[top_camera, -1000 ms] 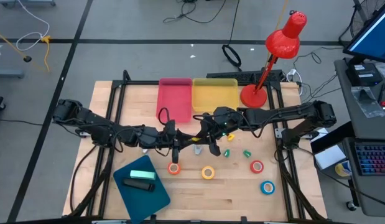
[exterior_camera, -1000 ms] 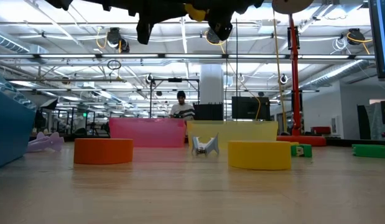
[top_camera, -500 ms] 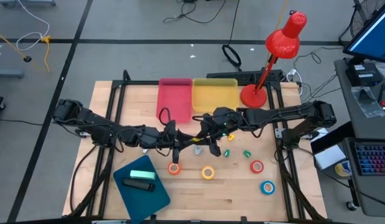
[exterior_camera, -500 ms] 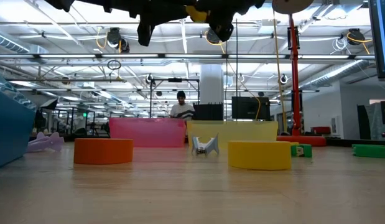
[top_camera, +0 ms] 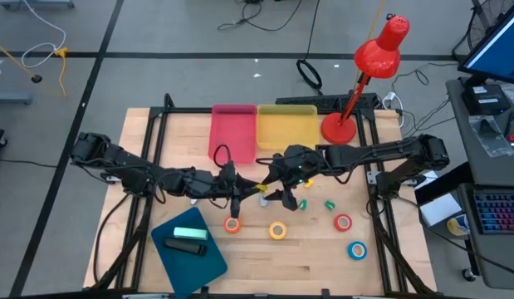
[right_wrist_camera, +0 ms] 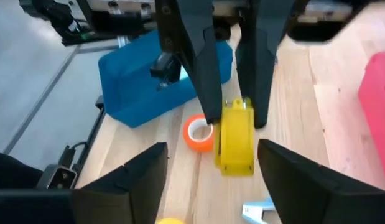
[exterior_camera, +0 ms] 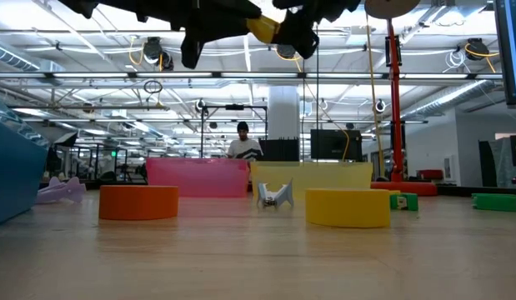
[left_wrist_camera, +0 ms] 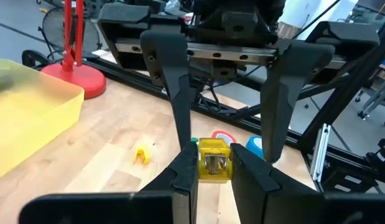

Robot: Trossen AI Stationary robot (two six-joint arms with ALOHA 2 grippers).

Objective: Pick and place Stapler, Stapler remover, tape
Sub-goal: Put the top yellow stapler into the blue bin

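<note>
Left wrist view, left pincer gripping unmarked yellow stapler, right pincer spread

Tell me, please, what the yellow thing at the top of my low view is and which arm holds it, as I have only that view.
Observer: It is the stapler, pinched in the left jaws above the table.
Operator: Thank you. Are the right jaws on it too?
Observer: No. The left wrist view shows the right jaws wide open, facing the stapler.
Operator: And what is on the table near it?
Observer: The right wrist view shows the orange tape lying flat on the wood below the stapler.
</note>
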